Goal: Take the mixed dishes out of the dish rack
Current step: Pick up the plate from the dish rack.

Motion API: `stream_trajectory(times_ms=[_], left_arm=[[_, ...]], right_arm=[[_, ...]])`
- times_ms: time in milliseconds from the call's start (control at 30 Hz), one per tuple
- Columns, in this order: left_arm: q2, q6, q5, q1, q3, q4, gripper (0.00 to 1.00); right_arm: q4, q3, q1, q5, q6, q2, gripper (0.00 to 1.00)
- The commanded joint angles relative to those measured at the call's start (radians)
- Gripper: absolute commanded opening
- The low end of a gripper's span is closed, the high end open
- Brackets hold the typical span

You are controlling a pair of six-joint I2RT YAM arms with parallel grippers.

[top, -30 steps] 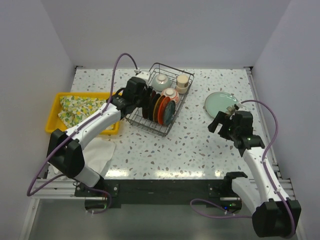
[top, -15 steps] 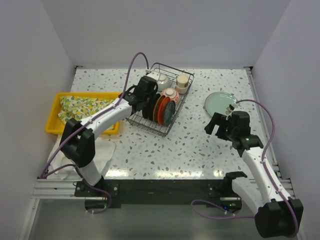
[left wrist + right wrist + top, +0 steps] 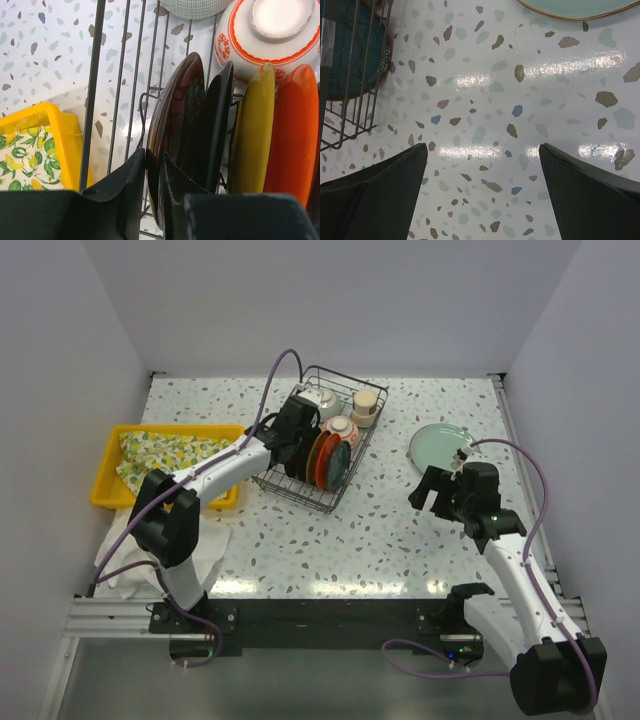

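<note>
Step in hand: unloading, with 1 plate being picked. Working with the left gripper (image 3: 152, 172), reached low into the dish rack (image 3: 93, 100) at the far middle of the worktop (image 3: 330, 530). Pinched on the edge of the dark plate (image 3: 176, 115), with 1 finger on each side of the rim. Looks clenched on it, though hard to say how tight from this close.

Standing on edge between the wires, that dark plate, at the left end of a row. Next to it a black plate (image 3: 212, 130), then a yellow plate (image 3: 255, 135), then an orange plate (image 3: 295, 135), all close side by side. Also in the rack: a red-patterned bowl (image 3: 270, 35) just behind the plates, a pale bowl (image 3: 322, 400) and a cup (image 3: 366, 400) at the far side. So plenty left to take out.

Over on the right, 1 green plate (image 3: 440, 445) lying flat on the worktop, out of the rack. Hanging near it, the right gripper (image 3: 482, 150), spread wide and holding nothing, with only speckled worktop below.

Next: lift the dark plate straight up, so as not to catch the wires or bump the black plate right beside it. Keep a firm pinch against slipping on the thin, smooth rim. Then carry it clear of the rack, tip it flat, and set it down softly on a bare bit of worktop before letting go.
</note>
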Motion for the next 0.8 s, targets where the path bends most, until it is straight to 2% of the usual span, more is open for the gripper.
stream_trajectory(times_ms=[0,133,367,767], left_arm=[[0.002,0.000,-0.033,-0.008,0.026,0.059,0.21],[0.000,-0.013,-0.041,-0.008,0.006,0.074,0.20],[-0.019,-0.031,-0.070,-0.022,0.000,0.061,0.00],[-0.136,-0.007,-0.156,-0.056,0.020,0.044,0.00]], right_arm=[[0.006,0.012,0.007,-0.015,-0.013,0.004,0.98],[-0.005,0.017,0.005,-0.013,-0.016,0.001,0.98],[-0.014,0.017,0.005,-0.010,-0.016,-0.012,0.98],[-0.026,0.002,0.007,-0.007,-0.016,-0.049,0.98]])
